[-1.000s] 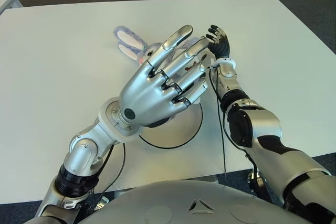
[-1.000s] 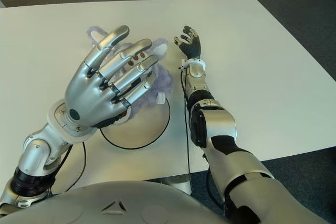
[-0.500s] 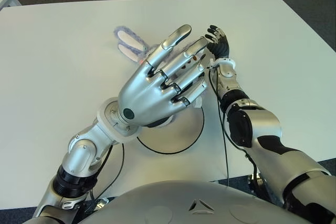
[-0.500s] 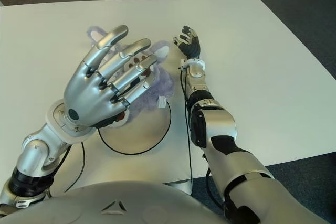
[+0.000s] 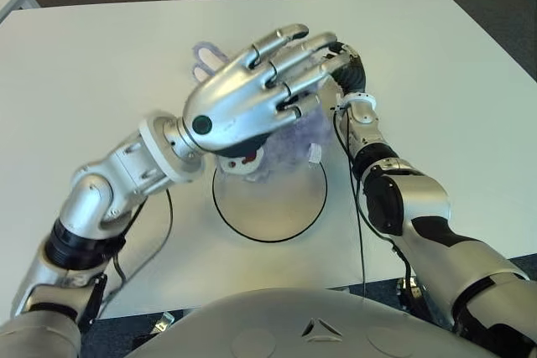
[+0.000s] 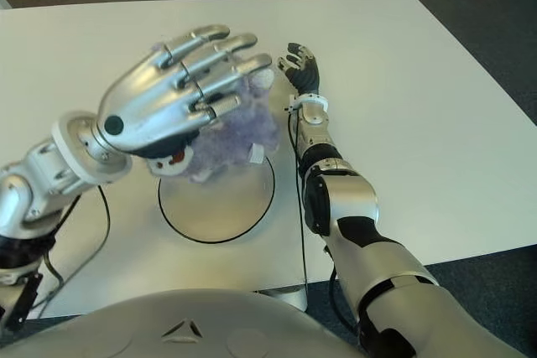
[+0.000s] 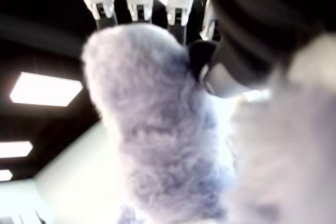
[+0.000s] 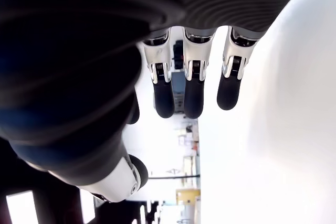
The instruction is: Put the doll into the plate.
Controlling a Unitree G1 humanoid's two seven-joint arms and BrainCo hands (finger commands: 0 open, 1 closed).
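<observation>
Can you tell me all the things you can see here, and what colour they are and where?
doll: one, fluffy pale purple, under the left robot hand, over the far edge of the plate.
plate: one, white with a dark rim, on the table in front of the robot.
table: one, white, under everything.
floor: dark grey, around the table.
left robot hand: one, silver, fingers around the doll.
right robot hand: one, black, beside the doll on its right, fingers relaxed and holding nothing.
</observation>
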